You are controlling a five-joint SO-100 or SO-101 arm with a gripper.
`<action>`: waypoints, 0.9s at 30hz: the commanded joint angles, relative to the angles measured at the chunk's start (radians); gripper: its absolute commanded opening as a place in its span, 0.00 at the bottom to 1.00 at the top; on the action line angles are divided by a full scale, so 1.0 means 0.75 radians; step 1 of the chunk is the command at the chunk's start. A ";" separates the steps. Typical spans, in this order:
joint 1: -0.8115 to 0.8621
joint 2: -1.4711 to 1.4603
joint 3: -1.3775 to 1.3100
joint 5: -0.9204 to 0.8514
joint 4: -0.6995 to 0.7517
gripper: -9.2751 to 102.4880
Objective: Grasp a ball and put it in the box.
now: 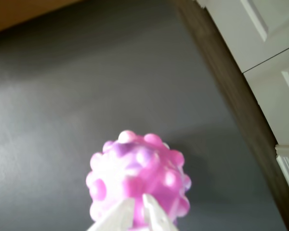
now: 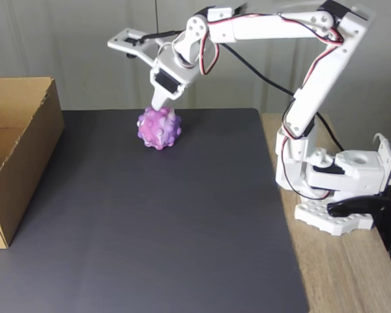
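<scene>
Purple-and-pink bumpy ball (image 2: 159,128) sits at the far edge of the dark grey mat (image 2: 169,222) in the fixed view, just under my white two-finger gripper (image 2: 158,104), whose tips come down onto its top. In the wrist view the ball (image 1: 137,175) sits low in the middle, and my two white fingertips (image 1: 156,216) press in over its near side, close together, with the gripper (image 1: 138,211) set on the ball's surface. My jaws are almost shut, but I cannot tell whether they are actually clamped on it or only touching it. The large brown corrugated cardboard box (image 2: 16,156) stands open-topped at the left edge of the fixed view, well apart from the ball. My white arm (image 2: 313,85) reaches over from its base (image 2: 342,189), which sits on the pale wooden tabletop (image 2: 352,274) at the right of the mat.
</scene>
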 commanded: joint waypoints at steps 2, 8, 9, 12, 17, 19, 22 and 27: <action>-0.002 -0.055 -0.051 -0.025 -0.061 0.11; 0.022 -0.215 -0.121 -0.018 -0.106 0.11; 0.027 -0.233 -0.125 -0.016 -0.121 0.11; 0.029 -0.282 -0.139 -0.027 -0.143 0.11; 0.035 -0.325 -0.145 -0.049 -0.166 0.11; 0.043 -0.327 -0.145 -0.047 -0.166 0.11; 0.049 -0.317 -0.143 -0.037 -0.155 0.11; 0.051 -0.282 -0.135 -0.029 -0.133 0.13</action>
